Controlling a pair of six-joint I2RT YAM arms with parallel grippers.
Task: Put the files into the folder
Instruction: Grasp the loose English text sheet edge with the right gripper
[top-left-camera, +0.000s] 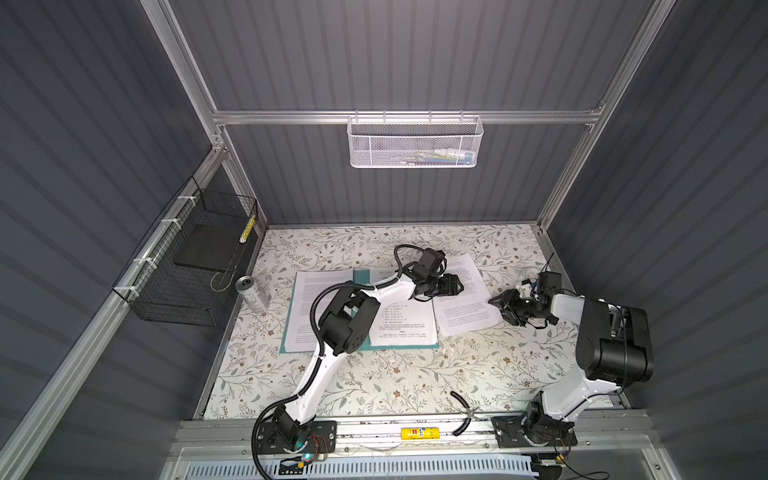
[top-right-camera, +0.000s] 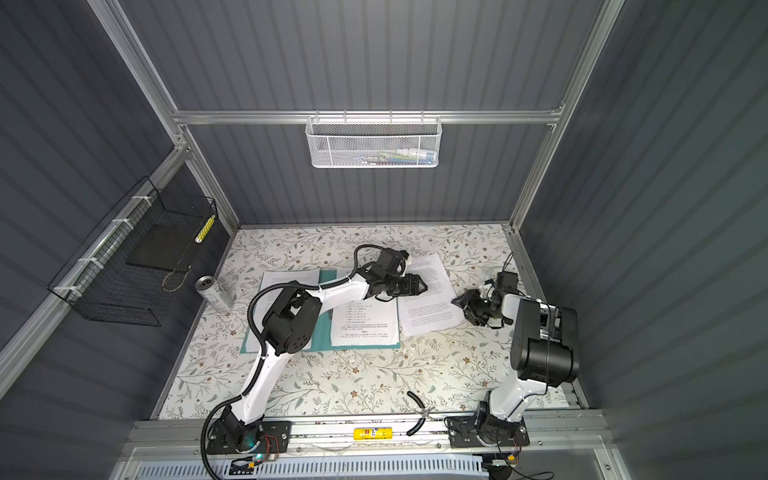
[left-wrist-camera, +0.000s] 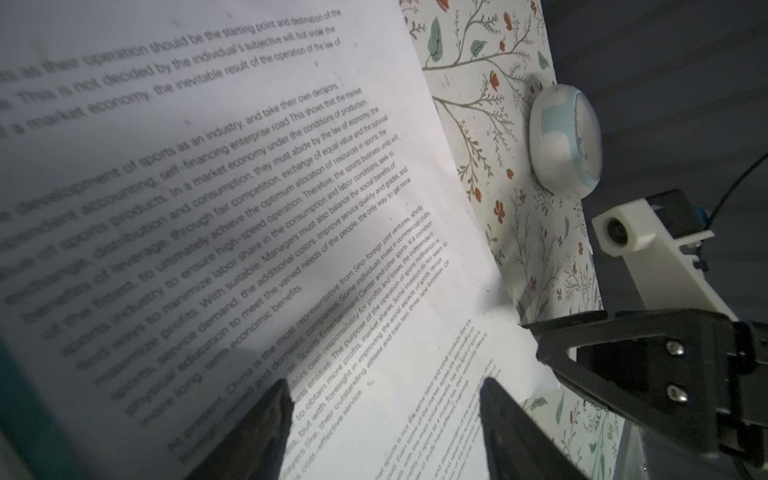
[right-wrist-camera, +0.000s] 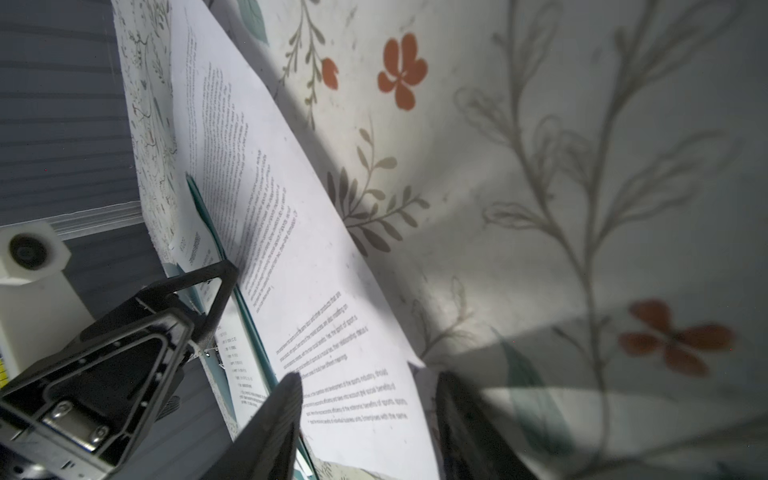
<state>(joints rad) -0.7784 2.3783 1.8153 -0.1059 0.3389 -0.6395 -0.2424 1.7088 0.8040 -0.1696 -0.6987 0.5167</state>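
Folder (top-left-camera: 360, 276) lies open and flat, spine front-to-back, covers spread left-right. Files (top-left-camera: 401, 330) lie on both halves, long axes parallel to the spine. Loose file (top-left-camera: 469, 316) just right of the folder, skewed, far end leaning toward it. Left gripper (top-left-camera: 459, 286) over the loose file's folder-side part, jaws apart, gripping nothing. Right gripper (top-left-camera: 496, 306) at the edge away from the folder, jaws apart, corner between them.

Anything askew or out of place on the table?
Yes: loose paper lies skewed off the right side of the folder, its edge looking crumpled at the right gripper. A can also stands upright near the left edge of the table.
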